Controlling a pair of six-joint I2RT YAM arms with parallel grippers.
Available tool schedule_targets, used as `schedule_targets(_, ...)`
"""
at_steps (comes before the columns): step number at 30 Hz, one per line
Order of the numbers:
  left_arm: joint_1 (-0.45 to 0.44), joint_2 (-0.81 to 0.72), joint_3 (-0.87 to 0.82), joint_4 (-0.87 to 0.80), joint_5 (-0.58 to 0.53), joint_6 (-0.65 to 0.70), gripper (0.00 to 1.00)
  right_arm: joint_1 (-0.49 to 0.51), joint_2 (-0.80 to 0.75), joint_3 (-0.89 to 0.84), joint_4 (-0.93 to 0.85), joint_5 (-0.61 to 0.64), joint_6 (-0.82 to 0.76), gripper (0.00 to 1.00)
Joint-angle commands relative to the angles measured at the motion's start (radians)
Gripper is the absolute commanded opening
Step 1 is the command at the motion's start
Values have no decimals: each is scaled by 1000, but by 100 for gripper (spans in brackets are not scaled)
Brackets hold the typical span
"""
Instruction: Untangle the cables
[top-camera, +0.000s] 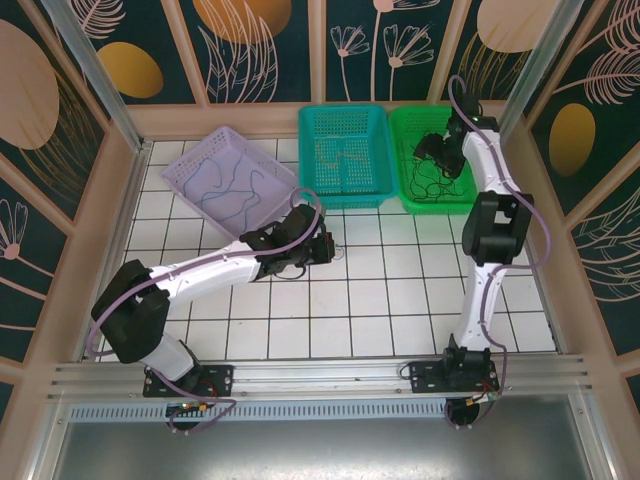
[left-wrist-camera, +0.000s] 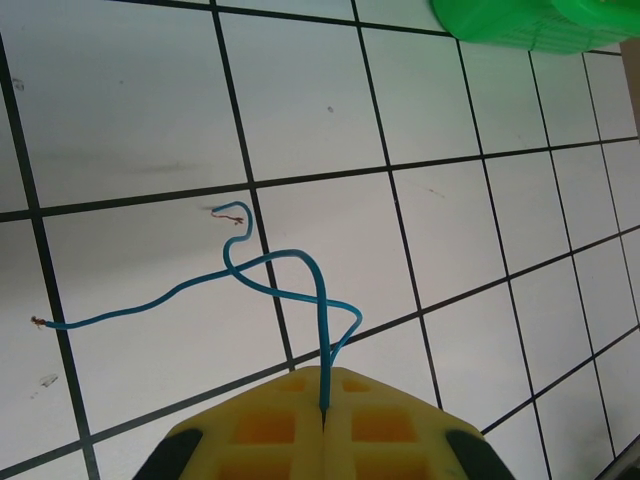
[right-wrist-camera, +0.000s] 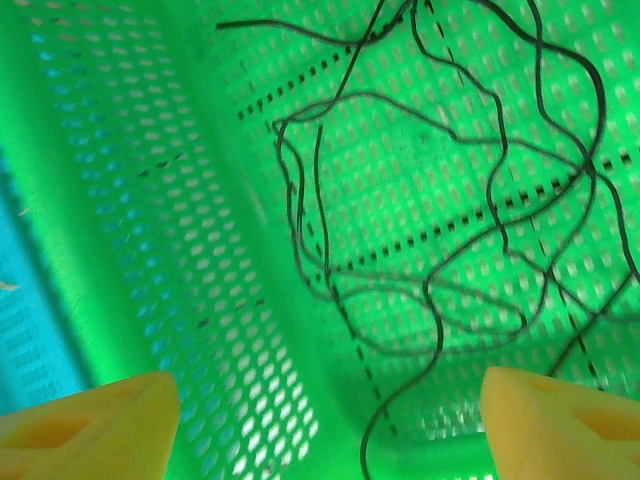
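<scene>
Yellow fingers (left-wrist-camera: 270, 425) of the left end effector (left-wrist-camera: 325, 392) are clamped shut on one blue cable (left-wrist-camera: 326, 345) over the white tabletop (left-wrist-camera: 120, 120). The right end effector (right-wrist-camera: 325, 400) stands open above tangled black cables (right-wrist-camera: 325, 280), too knotted to count, in the green basket (top-camera: 400, 195). It is one of three baskets; the lilac basket (top-camera: 175, 180) holds blue cables (top-camera: 225, 185).

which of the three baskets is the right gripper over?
The green basket, rightmost in the row: the right gripper hangs open above its black cables. The teal basket and lilac basket have no gripper over them.
</scene>
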Motion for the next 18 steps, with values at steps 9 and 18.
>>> schedule_targets(9, 0, -64, 56, 38, 47, 42, 0, 188, -576, -676, 371, -214, 337, 60)
schedule_targets(18, 0, -135, 24, 147, 171, 160, 0, 271, -832, -1128, 705, -427, 963, 54)
